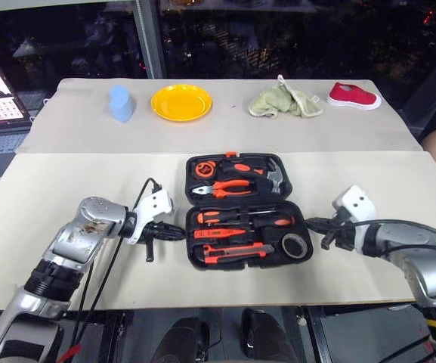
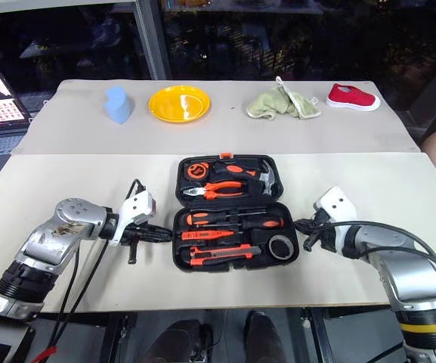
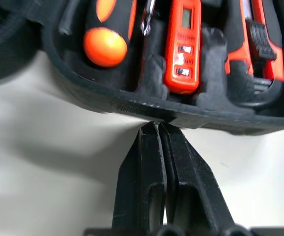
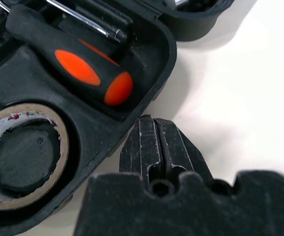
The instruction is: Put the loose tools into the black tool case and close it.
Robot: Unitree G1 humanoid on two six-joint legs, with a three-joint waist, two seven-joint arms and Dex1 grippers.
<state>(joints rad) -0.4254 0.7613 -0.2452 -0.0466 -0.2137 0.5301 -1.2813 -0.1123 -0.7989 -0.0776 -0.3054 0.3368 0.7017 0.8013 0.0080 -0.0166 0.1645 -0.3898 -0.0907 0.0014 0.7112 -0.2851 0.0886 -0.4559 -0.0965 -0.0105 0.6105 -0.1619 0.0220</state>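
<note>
case (image 1: pixel 248 213) open, mid table, tools seated | L claw (image 1: pixel 178 231) pinched empty at left edge | R claw (image 1: pixel 313 224) pinched empty at right edge | stiff, light plastic, may slide; lift near half by side edges

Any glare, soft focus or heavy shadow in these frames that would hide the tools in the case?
Left eye view: even light, black tool case readable. Left wrist view: tester pen slightly soft, soft shadow on the table. Right wrist view: tape roll and screwdriver handle clear; the gripper housing is blurred.
</note>
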